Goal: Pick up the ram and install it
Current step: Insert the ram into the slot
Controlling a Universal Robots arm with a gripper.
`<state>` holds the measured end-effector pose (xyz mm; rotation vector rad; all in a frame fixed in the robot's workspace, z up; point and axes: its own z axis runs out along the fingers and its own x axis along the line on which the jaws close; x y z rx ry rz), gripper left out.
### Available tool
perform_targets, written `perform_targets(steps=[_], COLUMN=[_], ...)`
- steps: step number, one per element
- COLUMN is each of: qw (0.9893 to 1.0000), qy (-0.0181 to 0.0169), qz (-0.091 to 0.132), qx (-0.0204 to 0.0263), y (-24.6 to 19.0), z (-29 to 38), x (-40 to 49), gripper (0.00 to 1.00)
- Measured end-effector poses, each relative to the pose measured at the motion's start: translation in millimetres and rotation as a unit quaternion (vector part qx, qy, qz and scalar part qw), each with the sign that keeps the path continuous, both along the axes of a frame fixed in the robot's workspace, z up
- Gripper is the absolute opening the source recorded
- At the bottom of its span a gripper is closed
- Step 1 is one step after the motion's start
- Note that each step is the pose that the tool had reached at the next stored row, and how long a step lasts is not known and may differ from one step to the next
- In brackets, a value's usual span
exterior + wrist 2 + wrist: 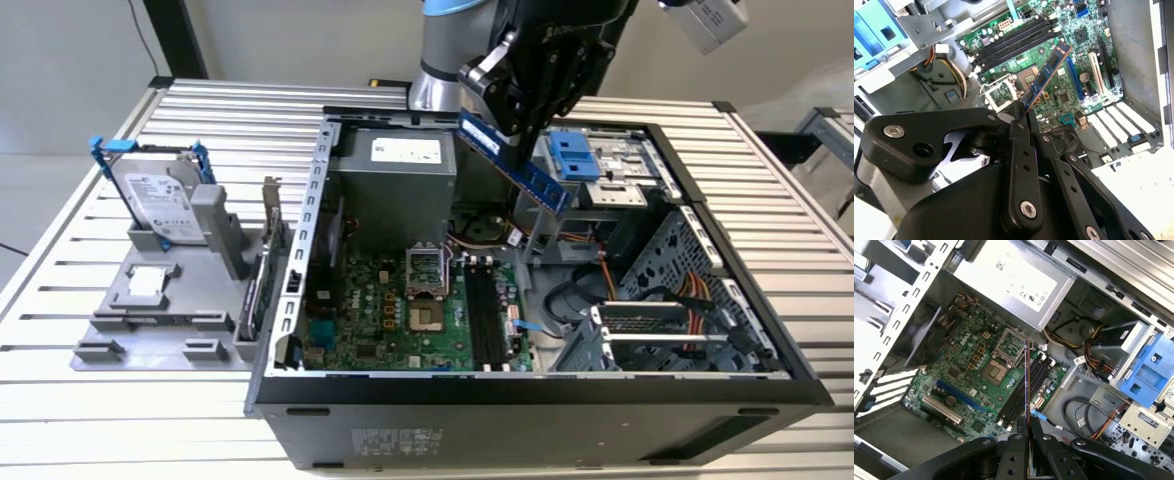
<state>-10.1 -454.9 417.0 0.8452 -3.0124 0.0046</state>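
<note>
The pick-up was judged done and the installing not yet: the ram (534, 175) was held in the pincer (511, 118), whose fingers were closed flat on the stick near its middle, while both ends of it jutted out on either side of the fingers, tilted, in the air above the open computer case (534, 400). No part of the ram was seen to touch the motherboard (387, 310). The black memory slots (486, 318) lay below the pincer and well apart from the ram's free ends, and all of them appeared unfilled. In the second wrist view the ram (1048, 74) was shown slanting away from the pincer (1021, 114) over the board, with the slots (1013, 42) off to 1 side of it. In the first wrist view the ram (1027, 380) was seen edge-on as a thin line rising from the pincer (1028, 432), roughly in line with the slots beyond. The exact spot of the grip was hidden by the pincer's own linkage in both wrist views. Whether the slot latches stood open could not be made out, nor could the ram's contact edge and notch.
</note>
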Motion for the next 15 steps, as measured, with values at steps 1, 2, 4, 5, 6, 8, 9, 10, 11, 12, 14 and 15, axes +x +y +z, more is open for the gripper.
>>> perform_targets(steps=[1, 2, 4, 5, 6, 8, 9, 10, 11, 12, 14, 15], qw=[1.0000, 1.0000, 1.0000, 1.0000, 0.9999, 0.9999, 0.9999, 0.9999, 0.9998, 0.9998, 0.9998, 0.9997], qy=[0.0000, 0.0000, 0.0000, 0.0000, 0.0000, 0.0000, 0.0000, 0.0000, 0.0000, 0.0000, 0.0000, 0.0000], qz=[-0.001, -0.003, -0.008, -0.009, -0.011, -0.014, -0.015, -0.016, -0.018, -0.019, -0.022, -0.024], qx=[0.0000, 0.0000, 0.0000, 0.0000, 0.0000, 0.0000, 0.0000, 0.0000, 0.0000, 0.0000, 0.0000, 0.0001], y=[0.0, 0.0, 0.0, 0.0, 0.0, 0.0, 0.0, 0.0, 0.0, 0.0, 0.0, 0.0], z=[0.0, 0.0, 0.0, 0.0, 0.0, 0.0, 0.1, 0.0, 0.0, 0.0, 0.0, -0.1], x=[0.0, 0.0, 0.0, 0.0, 0.0, 0.0, 0.0, 0.0, 0.0, 0.0, 0.0, 0.0], gripper=[0.00, 0.00, 0.00, 0.00, 0.00, 0.00, 0.00, 0.00, 0.00, 0.00, 0.00, 0.00])
